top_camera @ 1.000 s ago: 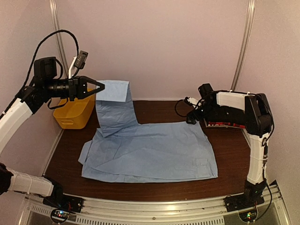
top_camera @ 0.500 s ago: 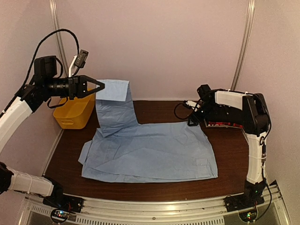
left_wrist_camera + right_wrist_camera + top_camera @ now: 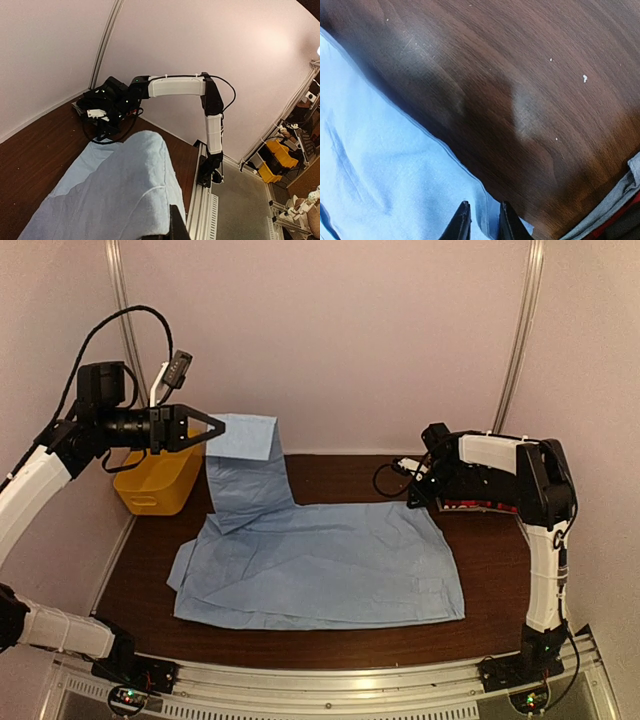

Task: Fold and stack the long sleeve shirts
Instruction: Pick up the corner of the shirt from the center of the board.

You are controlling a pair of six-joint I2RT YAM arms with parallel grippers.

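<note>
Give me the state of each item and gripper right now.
light blue shirt: spread flat, one sleeve lifted.
left gripper: shut on that sleeve, raised.
right gripper: low, jaws narrow astride the shirt's edge; grip unclear.
yellow basket: upright, far left.

Right gripper (image 3: 413, 496) narrowing on the blue shirt (image 3: 320, 560)

We saw its jaws spread wide a second ago; now we find them drawn in to a slim gap astride the shirt's hem, toward the far right corner of the tabletop (image 3: 485, 560). The gripper has also shifted slightly along that hem. Whether the fingers (image 3: 461, 222) already pinch the cloth we cannot tell.
</note>
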